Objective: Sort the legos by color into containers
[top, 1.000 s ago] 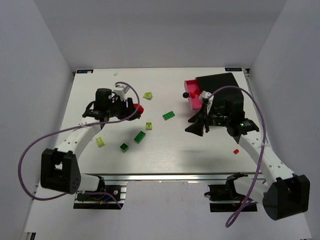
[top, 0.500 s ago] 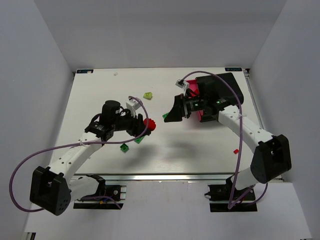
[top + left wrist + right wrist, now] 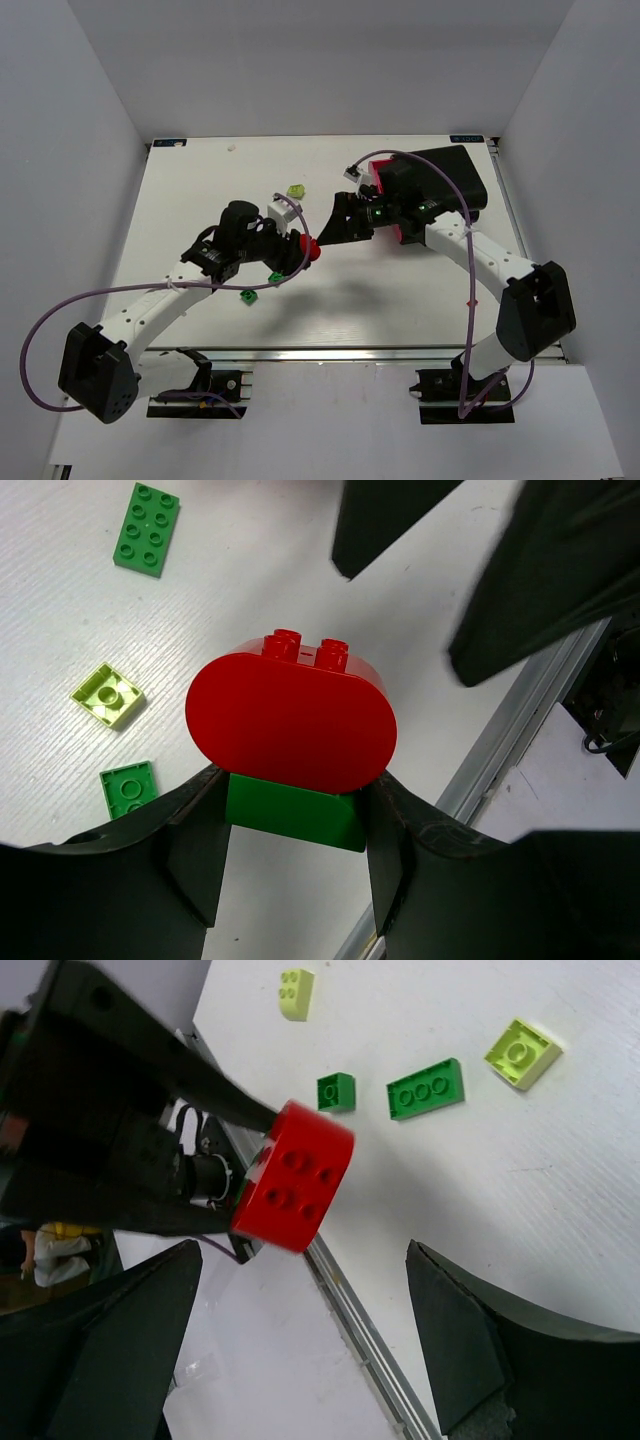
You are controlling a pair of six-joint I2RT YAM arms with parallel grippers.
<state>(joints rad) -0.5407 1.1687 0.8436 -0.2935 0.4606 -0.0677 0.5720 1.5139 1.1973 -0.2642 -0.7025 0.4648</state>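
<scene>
Gripping a green block point(image 3: 290, 818) between its black fingers point(image 3: 195, 855), the left gripper point(image 3: 294, 798) carries a two-piece stack. Block: glossy moulded plastic, square-edged. Pressed onto it is a red brick point(image 3: 290, 720), with a smooth oval outline and round studs showing at its far side. The right wrist camera shows four studs on one red face. The stack hangs over the table point(image 3: 200, 180) near its middle, well apart from the containers point(image 3: 445, 175).

Right gripper point(image 3: 300, 1260): jaws spread wide, nothing between them. Its matte black tips point at the red brick from close by, not touching.

Containers: black box form with a magenta left edge point(image 3: 384, 192), at the far right of the table. The right arm point(image 3: 480, 255) and a purple cable point(image 3: 425, 158) cross it, so the drawers cannot be counted.

Table: white, with a finely ribbed surface.

Loose legos, right wrist view, four counted:
- one pale yellow brick point(image 3: 295, 992)
- one small green square point(image 3: 336, 1091)
- one long green plate point(image 3: 426, 1088)
- one lime square point(image 3: 522, 1052) with a single stud

Top view:
- one lime brick point(image 3: 295, 190) lies alone toward the far edge
- one green brick point(image 3: 247, 296) lies beside the left forearm point(image 3: 170, 295)
- one more piece point(image 3: 275, 277), green I think, is half hidden under the left gripper

Left wrist view: three loose pieces, two green and one lime. Its lower corners are blocked by the gripper's own body.
</scene>
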